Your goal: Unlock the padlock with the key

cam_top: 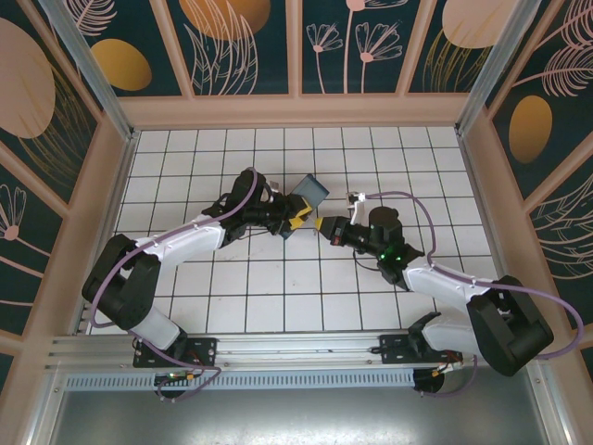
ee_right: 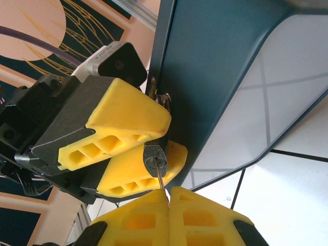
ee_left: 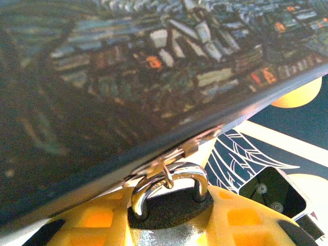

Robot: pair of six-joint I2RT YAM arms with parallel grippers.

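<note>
left gripper (cam_top: 298, 222) clamping the padlock (ee_left: 169, 207), lock hooking through the latch (ee_left: 185, 148) of the blue box (ee_left: 128, 77); right gripper (ee_right: 169, 197) pinching the key (ee_right: 161, 180), tip touching the keyhole (ee_right: 155, 163); box crowding in right beside both grippers

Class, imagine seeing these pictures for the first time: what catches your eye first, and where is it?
Yellow tips meet nose to nose mid-table: the left gripper clamps the padlock, hooked through the hasp of the blue tin box. The right gripper pinches the key, its tip at the keyhole.
</note>
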